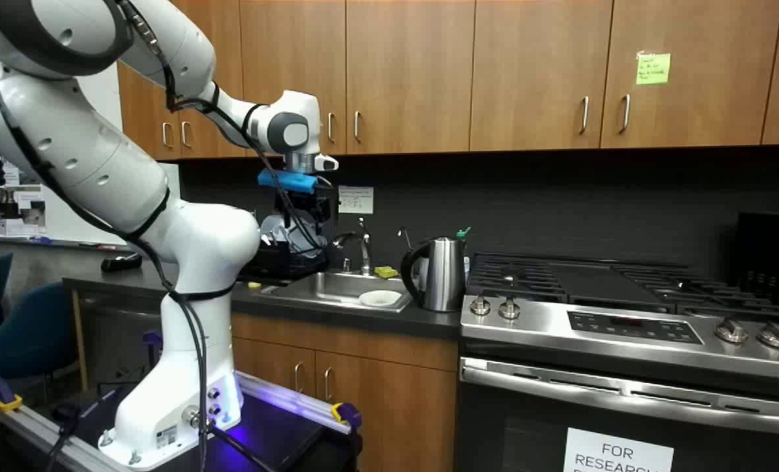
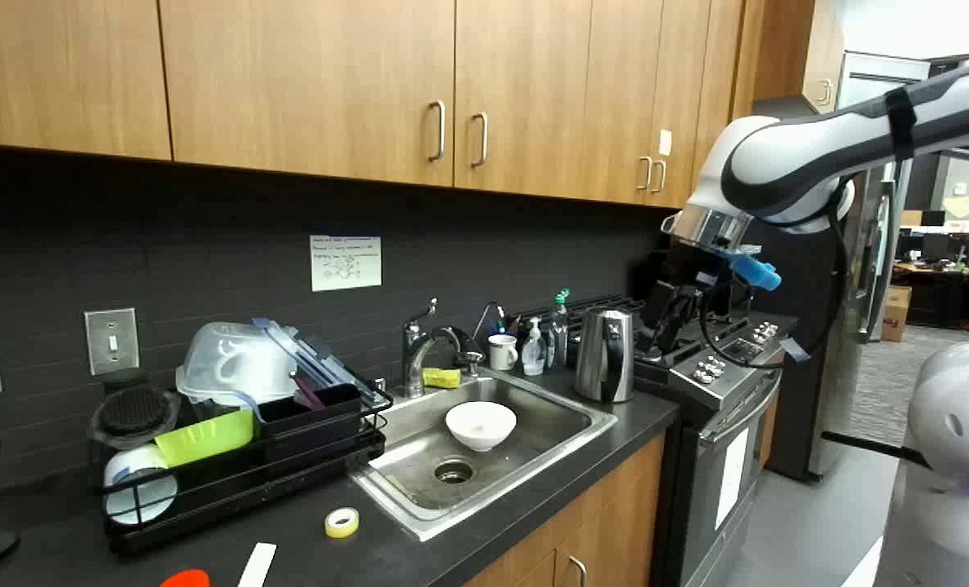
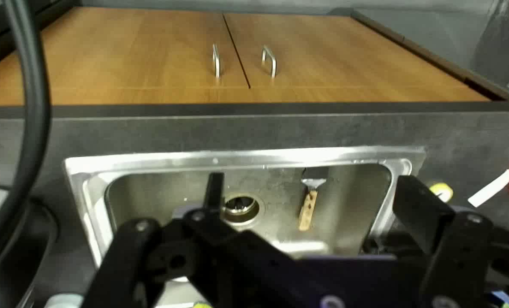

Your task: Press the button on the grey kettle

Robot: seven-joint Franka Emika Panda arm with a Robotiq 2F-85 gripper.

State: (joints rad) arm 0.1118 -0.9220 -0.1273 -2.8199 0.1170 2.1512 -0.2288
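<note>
The gripper (image 3: 312, 188), its jaws well apart, looms across the bottom of the wrist view, and beyond it the sink (image 3: 245, 159) holds a spatula (image 3: 308, 209) and, as both exterior views show, a bowl (image 2: 481, 425). In an exterior view the rack (image 2: 248, 499) carries a clear tub (image 2: 205, 359) with a white mug (image 2: 268, 375) showing through it, plus a green dish (image 2: 207, 438). The kettle (image 1: 447, 275) stands upright on the counter (image 2: 386, 562) between the sink and the stove (image 1: 540, 328) in both exterior views, its inside hidden.
</note>
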